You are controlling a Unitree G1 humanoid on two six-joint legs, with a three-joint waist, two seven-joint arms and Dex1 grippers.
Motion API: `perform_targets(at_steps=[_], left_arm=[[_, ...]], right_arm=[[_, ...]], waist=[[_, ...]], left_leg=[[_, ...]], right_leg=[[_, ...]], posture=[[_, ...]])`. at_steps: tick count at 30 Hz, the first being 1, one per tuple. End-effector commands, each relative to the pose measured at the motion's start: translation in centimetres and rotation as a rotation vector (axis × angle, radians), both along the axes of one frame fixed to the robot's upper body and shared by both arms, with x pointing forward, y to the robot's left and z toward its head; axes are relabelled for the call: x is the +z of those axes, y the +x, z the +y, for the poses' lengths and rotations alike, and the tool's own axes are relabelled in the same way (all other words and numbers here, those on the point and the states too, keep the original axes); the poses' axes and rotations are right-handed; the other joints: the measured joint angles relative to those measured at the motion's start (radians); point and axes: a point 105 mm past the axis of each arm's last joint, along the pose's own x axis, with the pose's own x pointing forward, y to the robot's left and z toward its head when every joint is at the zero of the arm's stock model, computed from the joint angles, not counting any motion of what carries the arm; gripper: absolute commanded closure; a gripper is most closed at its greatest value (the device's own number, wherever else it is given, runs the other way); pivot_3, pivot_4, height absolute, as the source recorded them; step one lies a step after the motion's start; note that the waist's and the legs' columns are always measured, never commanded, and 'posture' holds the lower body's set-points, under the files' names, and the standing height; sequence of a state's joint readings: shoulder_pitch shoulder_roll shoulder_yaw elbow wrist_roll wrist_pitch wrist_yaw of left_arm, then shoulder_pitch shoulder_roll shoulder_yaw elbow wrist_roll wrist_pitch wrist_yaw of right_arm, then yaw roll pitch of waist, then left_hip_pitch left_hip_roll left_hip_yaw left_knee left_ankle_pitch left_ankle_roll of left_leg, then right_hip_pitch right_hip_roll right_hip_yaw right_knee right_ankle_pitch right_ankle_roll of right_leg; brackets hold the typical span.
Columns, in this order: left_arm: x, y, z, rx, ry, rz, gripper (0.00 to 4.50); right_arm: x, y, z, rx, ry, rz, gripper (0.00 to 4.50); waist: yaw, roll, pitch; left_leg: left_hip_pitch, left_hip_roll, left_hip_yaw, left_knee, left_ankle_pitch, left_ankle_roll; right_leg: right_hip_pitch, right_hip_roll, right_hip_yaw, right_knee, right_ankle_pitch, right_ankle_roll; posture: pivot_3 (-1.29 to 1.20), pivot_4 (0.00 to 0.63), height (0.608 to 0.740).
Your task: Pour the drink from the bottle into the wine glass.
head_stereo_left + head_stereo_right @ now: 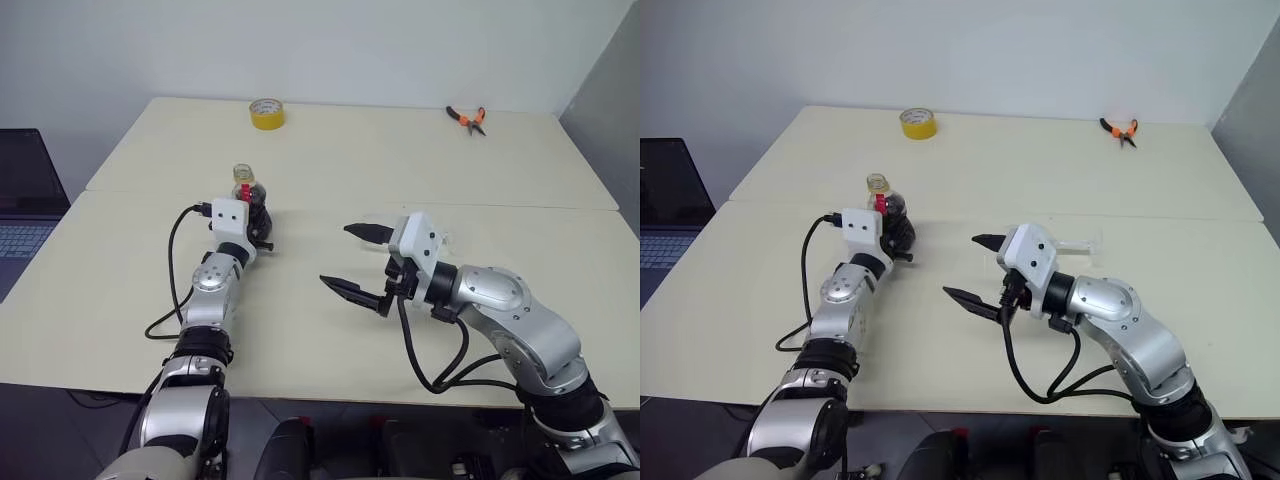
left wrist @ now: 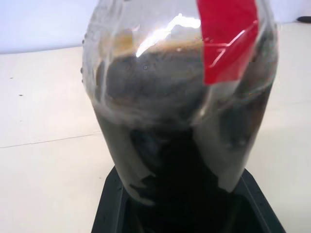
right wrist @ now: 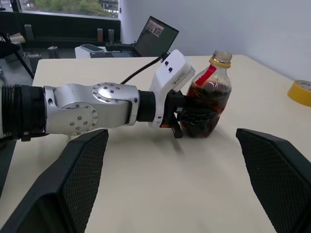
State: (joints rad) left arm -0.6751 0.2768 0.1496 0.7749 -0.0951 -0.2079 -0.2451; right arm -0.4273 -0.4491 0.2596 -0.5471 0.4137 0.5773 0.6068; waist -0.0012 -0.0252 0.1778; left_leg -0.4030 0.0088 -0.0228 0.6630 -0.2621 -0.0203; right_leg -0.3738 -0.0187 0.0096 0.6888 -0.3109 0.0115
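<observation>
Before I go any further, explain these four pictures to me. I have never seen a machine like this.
This is a humanoid robot with two silver arms, each ending in a gripper of two black fingers. Two pictures come from the cameras in its head, looking down over a pale beige table. The other two come from a camera on each wrist, looking along that gripper's fingers.

The left gripper is shut on a small, bulbous clear plastic bottle with a red label strip, which stands upright on the table. Inside is a dark brown-red drink.

The right gripper is open and holds nothing. It points towards the bottle.

Behind it is a clear glass object, probably the wine glass, too hidden to describe. At the far edge lie a yellow tape roll and orange-handled pliers.
</observation>
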Motion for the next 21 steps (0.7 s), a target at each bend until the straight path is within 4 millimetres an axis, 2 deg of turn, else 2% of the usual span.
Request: perform_targets(at_steps=[1,2,5,13,17,21], left_arm=[[0.7,0.3,0.6,0.029,-0.004,-0.037,3.60],[0.4,0.3,0.7,0.034,0.000,-0.032,3.60],[0.1,0.3,1.1,0.049,-0.013,-0.034,2.59],[-0.6,-0.6,0.4,0.010,-0.020,-0.037,0.02],[-1.2,-1.9,0.2,-0.004,0.017,-0.039,0.02],[-2.1,-5.3,-0.1,-0.052,0.057,-0.015,0.02]], right_arm=[[1.1,-0.3,0.3,0.011,0.011,-0.049,0.00],[1.1,-0.3,0.2,0.009,0.012,-0.049,0.00],[1.1,-0.3,0.3,0.001,0.018,-0.048,0.00],[1.1,-0.3,0.3,-0.006,0.020,-0.048,0.00],[1.1,-0.1,0.1,-0.021,0.012,-0.063,0.00],[0.8,-0.2,-1.4,-0.078,0.002,-0.070,0.00]], waist=[[-0.001,0.000,0.000],[-0.001,0.000,0.000],[-0.001,0.000,0.000],[-0.001,0.000,0.000],[-0.002,0.000,0.000],[-0.003,0.000,0.000]], left_leg=[[0.000,0.000,0.000,0.000,0.000,0.000],[0.000,0.000,0.000,0.000,0.000,0.000],[0.001,0.000,0.000,0.000,0.000,0.000],[0.001,0.000,0.000,0.000,0.000,0.000],[0.001,0.000,0.000,0.000,0.000,0.000],[0.001,0.001,0.001,-0.001,0.000,-0.001]], right_leg=[[0.000,0.000,0.000,0.000,0.000,0.000],[0.000,0.000,0.000,0.000,0.000,0.000],[0.000,0.000,0.000,0.001,0.000,0.000],[0.000,0.000,0.000,0.001,0.000,0.000],[0.000,0.000,0.000,0.001,0.000,0.000],[0.000,0.000,0.001,0.000,0.000,0.000]], posture=[[0.00,0.150,0.740],[0.00,0.150,0.740],[0.00,0.150,0.740],[0.00,0.150,0.740],[0.00,0.150,0.740],[0.00,0.150,0.740]])
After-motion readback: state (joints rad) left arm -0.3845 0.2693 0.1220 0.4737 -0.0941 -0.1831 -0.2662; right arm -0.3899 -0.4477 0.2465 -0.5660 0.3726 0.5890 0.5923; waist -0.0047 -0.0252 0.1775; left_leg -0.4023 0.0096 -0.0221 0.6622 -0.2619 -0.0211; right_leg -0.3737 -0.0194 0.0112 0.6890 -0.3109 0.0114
